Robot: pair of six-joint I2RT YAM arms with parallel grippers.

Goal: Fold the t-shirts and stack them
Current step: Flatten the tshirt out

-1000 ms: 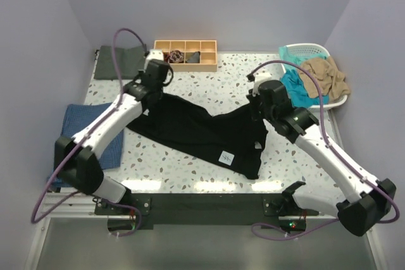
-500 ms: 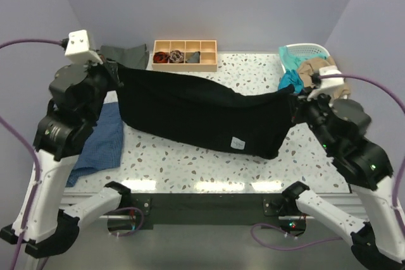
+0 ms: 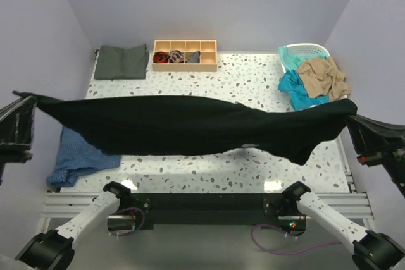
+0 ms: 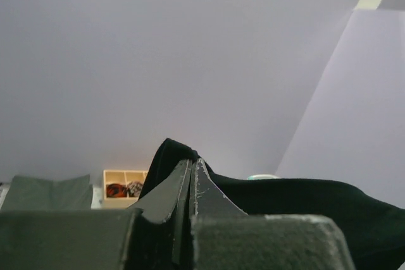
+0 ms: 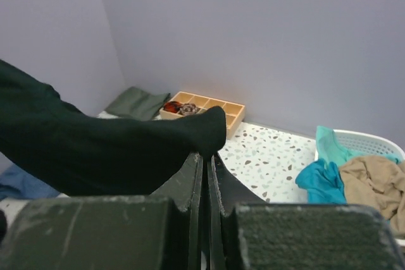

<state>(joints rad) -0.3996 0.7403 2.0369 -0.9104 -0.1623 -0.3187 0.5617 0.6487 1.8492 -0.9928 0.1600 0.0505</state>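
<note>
Left gripper [image 4: 192, 167] clamps one end of the black shirt [image 3: 190, 124]; right gripper [image 5: 206, 156] clamps the other. The shirt hangs stretched between them, in the air.

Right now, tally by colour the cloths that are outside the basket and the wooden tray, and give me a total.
Black t-shirt: 1
Grey-green folded shirt: 1
Blue cloth: 1
Total: 3
</note>
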